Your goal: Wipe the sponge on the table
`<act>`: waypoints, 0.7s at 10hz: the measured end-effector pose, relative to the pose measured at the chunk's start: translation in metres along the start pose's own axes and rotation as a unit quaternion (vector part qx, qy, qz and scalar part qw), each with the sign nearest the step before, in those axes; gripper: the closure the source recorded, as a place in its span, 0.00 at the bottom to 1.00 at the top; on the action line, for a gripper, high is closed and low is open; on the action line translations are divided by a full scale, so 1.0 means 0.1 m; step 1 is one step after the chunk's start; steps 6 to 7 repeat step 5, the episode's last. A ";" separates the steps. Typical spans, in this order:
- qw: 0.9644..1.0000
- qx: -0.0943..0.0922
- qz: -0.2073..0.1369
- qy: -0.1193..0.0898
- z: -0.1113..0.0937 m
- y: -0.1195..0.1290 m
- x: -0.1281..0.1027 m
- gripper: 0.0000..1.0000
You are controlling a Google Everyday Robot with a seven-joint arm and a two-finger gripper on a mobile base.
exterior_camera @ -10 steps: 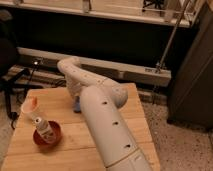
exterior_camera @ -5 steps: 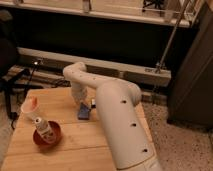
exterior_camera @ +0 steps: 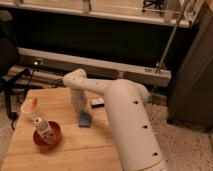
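The blue sponge (exterior_camera: 85,119) lies on the light wooden table (exterior_camera: 70,147), near its middle. My gripper (exterior_camera: 80,109) hangs from the white arm directly over the sponge's upper left edge, shut on it. A flat dark bar (exterior_camera: 98,103) with a light stripe lies just beyond the sponge, partly hidden by the arm.
A red bowl (exterior_camera: 46,136) holding a white bottle (exterior_camera: 42,127) stands at the table's left front. A pale cup with an orange inside (exterior_camera: 29,105) sits behind it. My big white arm body (exterior_camera: 132,130) covers the table's right side. A dark chair (exterior_camera: 7,70) stands at far left.
The arm has swung toward the near side and the gripper, still shut on the sponge, has moved it along. The sponge now shows more fully, slightly nearer the front.
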 end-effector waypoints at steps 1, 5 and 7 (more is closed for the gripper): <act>1.000 -0.001 -0.011 -0.003 0.03 -0.05 -0.09 1.00; 0.998 0.009 -0.063 -0.006 0.07 -0.38 -0.32 0.98; 0.998 0.009 -0.063 -0.006 0.07 -0.38 -0.32 0.98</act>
